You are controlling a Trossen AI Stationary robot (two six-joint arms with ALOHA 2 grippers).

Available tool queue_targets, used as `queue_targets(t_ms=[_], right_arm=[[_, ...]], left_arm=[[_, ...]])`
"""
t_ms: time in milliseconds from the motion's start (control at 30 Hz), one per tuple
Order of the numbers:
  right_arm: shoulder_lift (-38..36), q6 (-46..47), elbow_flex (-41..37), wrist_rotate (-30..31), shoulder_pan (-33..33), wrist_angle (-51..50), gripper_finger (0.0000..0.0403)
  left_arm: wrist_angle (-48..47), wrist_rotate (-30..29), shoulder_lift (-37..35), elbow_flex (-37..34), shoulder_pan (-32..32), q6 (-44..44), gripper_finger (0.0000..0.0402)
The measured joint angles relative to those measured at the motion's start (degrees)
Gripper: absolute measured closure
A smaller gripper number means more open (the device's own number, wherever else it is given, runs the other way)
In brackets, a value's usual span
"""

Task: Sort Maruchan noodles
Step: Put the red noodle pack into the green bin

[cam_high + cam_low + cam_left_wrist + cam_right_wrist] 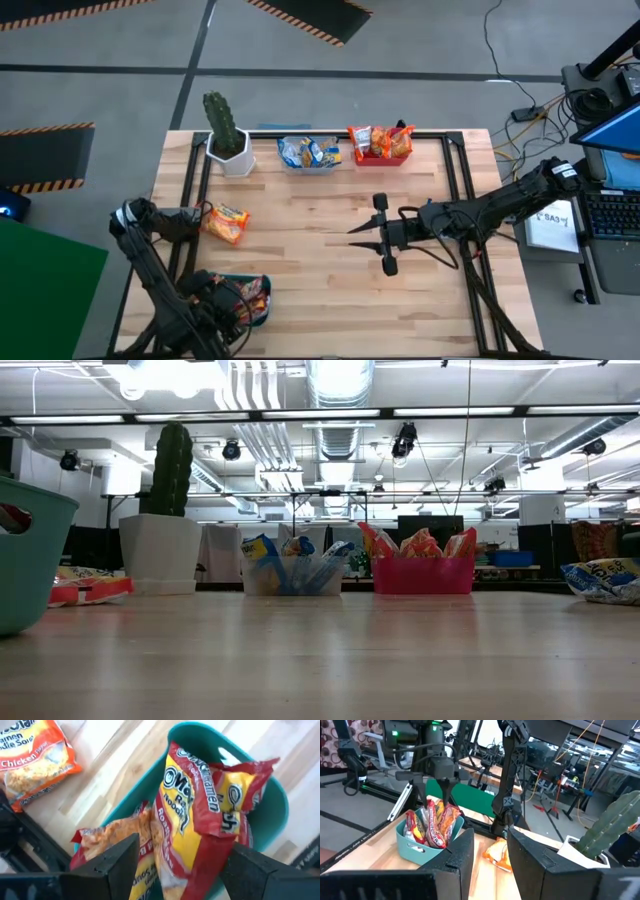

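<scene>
Over the teal bin point(262, 283) at the table's point(330, 300) front-left corner, the left gripper point(175, 865) is hanging partly open around red-yellow Maruchan noodles point(195, 815) standing inside; an orange packet point(227, 222) is lying near the left edge; the right gripper point(352, 238) is hovering mid-table, partly open, holding nothing.

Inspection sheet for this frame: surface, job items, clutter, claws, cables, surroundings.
Surface: wooden table.
Job's things: red-yellow packets in teal bin; blue packets in clear bin; orange packets in red bin; one orange packet loose on table.
Clutter: potted cactus.
Claws: left claw open above teal bin; right claw empty at mid-table, fingers apart.
Cables: bundle on floor.
Surroundings: monitor, keyboard beside table.
</scene>
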Motion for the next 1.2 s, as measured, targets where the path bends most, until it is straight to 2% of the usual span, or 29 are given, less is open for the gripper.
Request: queue_targets(t_ms=[200,300,400,567,600,900,1200], right_arm=[[0.0,0.63,0.0,-0.07,0.0,0.0,0.0296],[0.0,0.85,0.0,-0.03,0.0,-0.01,0.0296],[0.0,0.94,0.0,0.07,0.0,-0.02,0.0296],[0.0,1.55,0.0,0.09,0.0,-0.04,0.0296],[0.0,1.67,0.0,0.09,0.0,-0.02,0.0296],[-0.02,2.44,0.0,0.11,0.0,-0.04,0.0296],[-0.02,2.47,0.0,0.12,0.0,-0.67,0.0296]], left_arm=[[2.2,-0.74,0.0,-3.39,-0.01,-1.28,0.0174],[1.7,-4.4,0.0,-3.57,0.12,-1.17,0.0201],[1.04,-6.17,-0.02,-3.57,0.51,-0.46,0.0252],[1.07,-5.99,-0.3,-3.57,0.88,1.13,0.0376],[1.07,-6.02,-0.63,-3.57,0.96,1.12,0.0388],[1.05,-4.79,-4.85,-3.57,5.47,2.84,0.0399],[9.76,-4.42,-4.45,-5.01,13.63,16.03,0.0401]])
